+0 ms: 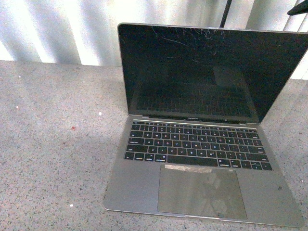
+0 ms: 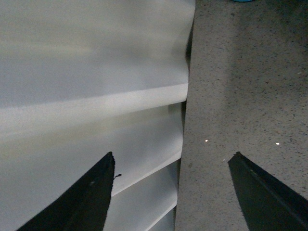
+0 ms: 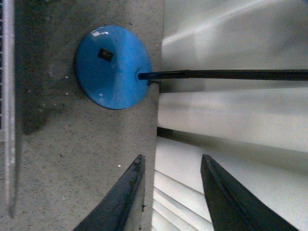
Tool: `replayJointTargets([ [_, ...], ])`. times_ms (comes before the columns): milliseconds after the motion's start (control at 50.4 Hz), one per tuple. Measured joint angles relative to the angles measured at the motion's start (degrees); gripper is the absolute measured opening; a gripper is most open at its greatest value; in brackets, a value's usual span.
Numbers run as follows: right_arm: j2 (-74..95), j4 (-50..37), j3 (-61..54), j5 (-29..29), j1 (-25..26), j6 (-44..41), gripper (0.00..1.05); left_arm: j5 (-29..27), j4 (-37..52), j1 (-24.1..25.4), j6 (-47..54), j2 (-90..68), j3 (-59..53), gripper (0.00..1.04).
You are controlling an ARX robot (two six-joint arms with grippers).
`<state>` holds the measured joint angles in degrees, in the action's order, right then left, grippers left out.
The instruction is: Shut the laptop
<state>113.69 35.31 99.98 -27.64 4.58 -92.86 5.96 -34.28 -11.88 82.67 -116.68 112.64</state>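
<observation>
Laptop (image 1: 202, 144) sits open on the speckled grey table (image 1: 53, 144), filling the front view from centre toward 4 o'clock, its right front corner about at the frame edge. Lid stands near upright, tilted a bit back. Black screen (image 1: 211, 72) is off, w/ fine scratches thickest along its 12 o'clock edge. Keyboard (image 1: 195, 147) w/ black keys lies at 6 o'clock of the screen, and the large trackpad (image 1: 201, 192) at 6 o'clock of the keys. A strip of tape (image 1: 192, 168) runs along the trackpad's far edge. Small red speck (image 1: 73, 128) on the table at 9 o'clock of the laptop, well apart from it. White pleated backdrop (image 1: 57, 29) hangs behind the table at 12 o'clock. Left gripper (image 2: 173, 154) in its wrist view: dark fingers spread wide, nothing btwn them, hanging over the line where table meets backdrop. Right gripper (image 3: 173, 156) in its wrist view: fingers parted w/ a clear gap, also holding nothing, near a blue disc (image 3: 111, 67) that lies flat on the table w/ a black rod (image 3: 226, 74) running from its rim across the backdrop. Neither gripper touches the laptop.
</observation>
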Motion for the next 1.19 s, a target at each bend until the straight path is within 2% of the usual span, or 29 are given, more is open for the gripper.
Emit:
replayJointTargets([
  [79, 0.7, 2.2, 0.0, 1.0, -0.1, -0.4, 0.17, 0.0, -1.8, -0.3, -0.2, -0.3, 0.0, 0.54],
  [179, 1.4, 3.7, 0.0, 1.4, -0.1, -0.8, 0.02, -0.2, -2.9, -0.9, -0.2, -0.8, 0.0, 0.36],
  [298, 2.8, 6.3, 0.8, 2.1, -0.1, -1.3, 0.03, -0.7, -4.9, -2.3, -0.1, -1.9, 0.4, 0.1],
  [337, 3.2, 7.0, 1.4, 2.3, -0.1, -1.4, 0.03, -1.7, -5.5, -2.9, 0.1, -2.5, 0.9, 0.04],
  [615, 6.1, 13.1, 7.0, 4.0, -0.9, -2.4, 0.03, -9.0, -12.2, -5.9, 4.0, -8.1, 8.1, 0.04],
  [873, 8.9, 18.3, 11.7, 4.5, -1.7, -2.3, 0.03, -11.0, -17.1, -7.3, 4.3, -11.6, 14.3, 0.04],
  [1190, 9.6, 19.0, 12.2, 4.0, -2.5, -1.9, 0.03, -12.9, -18.3, -8.8, 4.3, -12.0, 13.2, 0.04],
])
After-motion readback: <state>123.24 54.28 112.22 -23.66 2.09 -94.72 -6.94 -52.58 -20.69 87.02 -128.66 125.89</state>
